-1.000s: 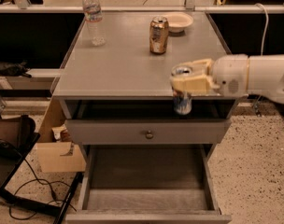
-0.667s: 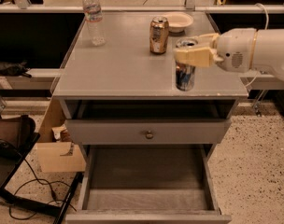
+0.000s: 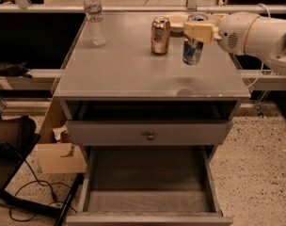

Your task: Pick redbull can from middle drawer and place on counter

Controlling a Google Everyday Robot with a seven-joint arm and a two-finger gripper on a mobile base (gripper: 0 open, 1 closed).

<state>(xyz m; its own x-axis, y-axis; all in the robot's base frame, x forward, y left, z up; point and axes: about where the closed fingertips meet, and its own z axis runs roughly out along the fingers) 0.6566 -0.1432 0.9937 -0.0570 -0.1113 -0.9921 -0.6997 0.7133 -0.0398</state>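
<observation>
Since a second ago the white arm has carried the slim blue can (image 3: 192,54) from the front right edge of the bench (image 3: 124,67) back over its top. The can now hangs upright toward the rear right, just beside a wider gold can (image 3: 160,35), with its base clearly above the grey surface. The tan hand (image 3: 197,32) reaches in from the right and is closed around the can's upper part, so only the lower blue and silver half shows beneath it. A clear water bottle (image 3: 94,17) stands at the rear left and a pale dish (image 3: 177,23) sits behind the cans. Below, the deep drawer (image 3: 147,180) is pulled open with nothing seen on its dark floor, and a partly open drawer with a round knob lies above it. By its look the can is light, stiff and smooth, likely slippery and easy to dent. A firm but gentle hold across the upper wall suits it, and it should be kept upright because so narrow a can tips easily when released.
</observation>
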